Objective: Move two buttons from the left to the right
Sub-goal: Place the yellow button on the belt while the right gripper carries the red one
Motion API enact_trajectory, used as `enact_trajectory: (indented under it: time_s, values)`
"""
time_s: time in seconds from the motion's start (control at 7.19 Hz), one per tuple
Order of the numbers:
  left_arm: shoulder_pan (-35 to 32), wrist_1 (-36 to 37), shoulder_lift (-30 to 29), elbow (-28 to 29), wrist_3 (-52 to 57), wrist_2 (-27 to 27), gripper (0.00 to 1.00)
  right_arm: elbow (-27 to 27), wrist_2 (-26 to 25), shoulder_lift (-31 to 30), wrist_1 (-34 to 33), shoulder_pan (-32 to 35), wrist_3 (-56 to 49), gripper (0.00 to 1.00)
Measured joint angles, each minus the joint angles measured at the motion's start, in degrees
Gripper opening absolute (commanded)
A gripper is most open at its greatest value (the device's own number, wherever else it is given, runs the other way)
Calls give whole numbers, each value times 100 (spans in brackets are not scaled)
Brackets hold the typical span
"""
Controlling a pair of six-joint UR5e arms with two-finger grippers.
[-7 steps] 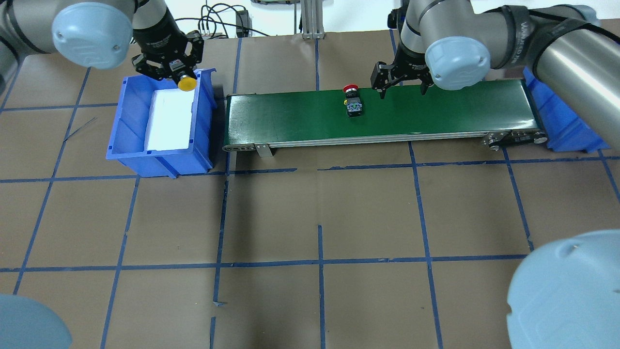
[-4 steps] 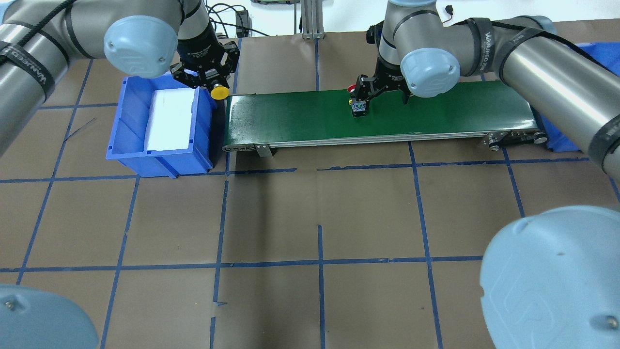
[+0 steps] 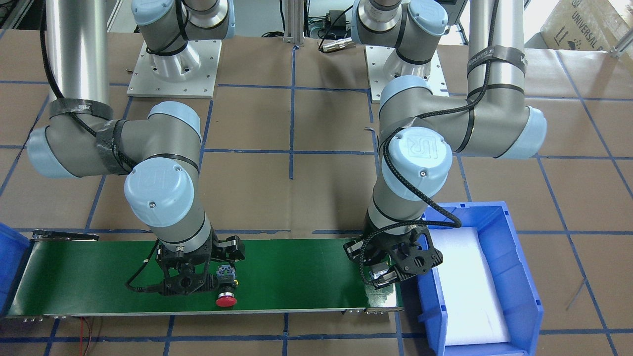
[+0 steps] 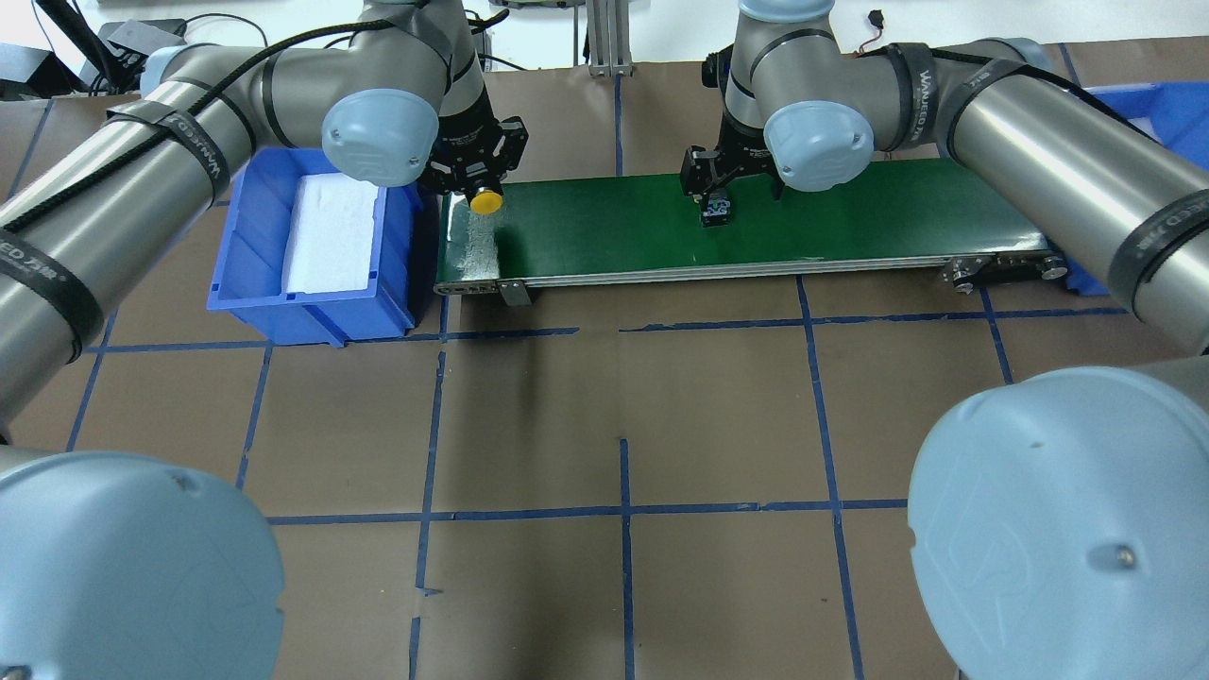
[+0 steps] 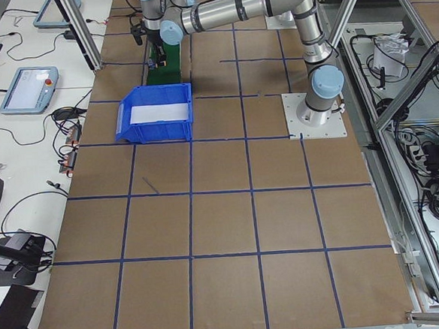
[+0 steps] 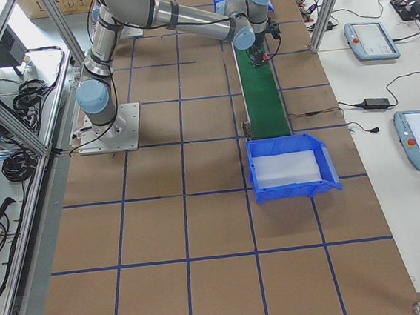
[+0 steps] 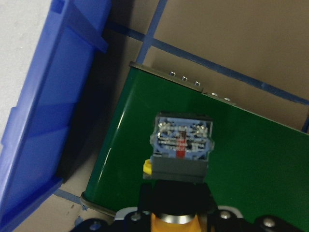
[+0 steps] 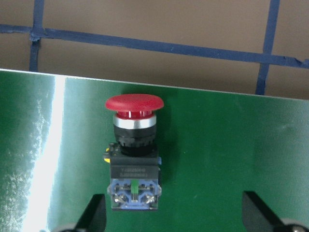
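The yellow button [image 4: 487, 201] hangs in the left gripper [image 4: 480, 189], whose jaws are closed on it, over the left end of the green belt [image 4: 850, 217]. In the left wrist view its grey-clear block points away from the camera toward the belt, near the belt's corner, and the cap is nearest the lens. I cannot tell whether the block touches the belt. Just off that end of the belt stands the left bin [image 4: 231, 247], blue, with a white foam pad [image 4: 326, 236] on its floor. The bin's wall is close beside the gripper.

The red button [image 8: 133, 154] lies on its side on the belt, about mid-length, with its cap toward the edge away from the robot and its block toward the robot. The right gripper [image 8: 178, 215] is over it with jaws open wide. The fingertips [image 8: 96, 212] show on either side of the block, the one at the view's left nearer, and neither visibly touches it. From overhead the right wrist covers most of this button and only the block shows.

The red button and right gripper lie between the yellow button and the right bin [image 4: 1152, 102], which sits at the belt's right end, largely hidden behind the right arm. Belt and bins rest on a tabletop [image 4: 623, 397] of brown paper gridded with blue tape.
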Motion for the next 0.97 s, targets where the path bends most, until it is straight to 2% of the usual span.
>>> enact_trajectory:
  time_s: [0.28,0.42,0.56,0.7,0.83,0.97]
  values:
    - [-17,181,-143,-5,-10,-4,27,-138,4,155,-33,-3,4,96]
    - [-19,307,-231,-19,-11,-3,27,-132,6,194,-55,-10,1,88]
    - [-20,413,-307,-24,-11,-1,28,-129,8,223,-79,-17,1,31]
    - [-28,463,-346,-30,-11,-1,55,-137,39,247,-84,-26,-1,5]
    - [-32,483,-362,-34,-9,4,100,-149,134,257,-72,-39,-6,5]
    - [-29,491,-364,-34,-7,11,100,-160,228,260,-56,-51,-7,5]
